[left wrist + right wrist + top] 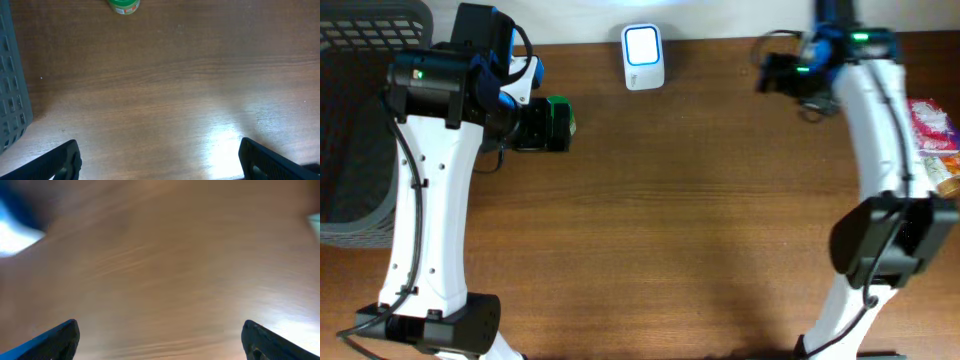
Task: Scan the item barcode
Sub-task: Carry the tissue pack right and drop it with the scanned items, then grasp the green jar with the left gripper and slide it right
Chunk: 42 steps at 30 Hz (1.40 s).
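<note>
The left gripper's [160, 159] two fingers [62, 161] sat at the bottom corners of its wrist view, spread wide with only bare bench [190, 85] between them. The right gripper [160, 340] stood just as wide apart and empty, over blurred wood.

One barcode scanner [642, 55], white with a lit blue face, stood at the bench's far edge. The one green item [558, 118] lay on the bench left of the scanner and a little nearer the robot. It was just ahead of the left gripper [542, 126] and not clasped, and nothing lay between it and the scanner. The right gripper [772, 72] hung right of the scanner, well apart from it.

Far left of the scanner stood one grey slotted basket [360, 90]. Far right of it, two packets lay at the frame's edge, a pink-and-white packet [932, 124] and an orange packet [946, 176].
</note>
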### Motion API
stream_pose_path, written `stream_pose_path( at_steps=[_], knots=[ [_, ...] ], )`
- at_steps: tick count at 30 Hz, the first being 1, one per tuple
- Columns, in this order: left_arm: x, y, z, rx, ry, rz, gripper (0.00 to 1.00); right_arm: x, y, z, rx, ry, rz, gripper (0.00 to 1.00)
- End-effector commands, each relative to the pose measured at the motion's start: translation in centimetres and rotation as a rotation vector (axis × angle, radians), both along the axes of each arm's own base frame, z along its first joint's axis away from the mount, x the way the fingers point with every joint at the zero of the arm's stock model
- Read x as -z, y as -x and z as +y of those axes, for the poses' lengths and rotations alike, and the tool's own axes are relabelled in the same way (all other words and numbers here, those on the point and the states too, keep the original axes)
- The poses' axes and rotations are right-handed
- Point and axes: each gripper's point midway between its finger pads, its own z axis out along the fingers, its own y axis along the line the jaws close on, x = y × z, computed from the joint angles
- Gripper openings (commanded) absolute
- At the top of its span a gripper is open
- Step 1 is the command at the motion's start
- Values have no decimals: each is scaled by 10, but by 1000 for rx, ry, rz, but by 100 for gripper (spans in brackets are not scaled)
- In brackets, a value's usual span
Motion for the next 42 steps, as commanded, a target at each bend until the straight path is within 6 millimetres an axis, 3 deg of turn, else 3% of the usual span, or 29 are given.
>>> stream_pose_path(
  at_steps=[1,2,5,8,10,12,15,17,18,20,22,24,29,36,38,42],
  knots=[
    [-5,3,-1,19,1,-19,99,-13,20,-75,167,14,-5,99],
    [-5,3,-1,19,1,-19,99,-13,26,-91,203,9,0,99],
    [-5,3,-1,19,1,-19,99,-13,32,-112,248,-35,-8,99],
    [-5,3,-1,19,1,-19,99,-13,32,-112,248,-35,-8,99],
    [-13,-15,-4,19,14,-99,99,-13,32,-112,248,-35,-8,99],
    [-15,-18,-8,17,38,-111,99,-13,32,-112,248,-35,-8,99],
    [-28,-38,-24,49,117,-206,99,-13,32,-112,248,-35,-8,99],
    [-43,-67,-23,36,103,-333,99,-13,32,-112,248,-35,-8,99],
    [-40,-90,-12,-4,36,-384,99,-13,32,-112,248,-35,-8,99],
    [7,-130,4,-63,-87,-341,99,-13,32,-112,248,-35,-8,99],
    [42,-148,6,-70,-123,-288,99,-13,32,-112,248,-35,-8,99],
    [93,-179,16,-105,-219,-251,99,-13,32,-112,248,-35,-8,99],
    [183,-198,17,-135,-175,-109,99,-13,32,-112,248,-35,-8,98],
    [235,-203,13,-123,-167,-42,100,-13,32,-112,248,-35,-8,99],
    [236,-200,0,-98,-103,-25,93,-13,32,-112,248,-35,-8,99],
    [251,-190,7,-104,-125,33,84,-13,32,-112,248,-35,-8,99]
  ],
)
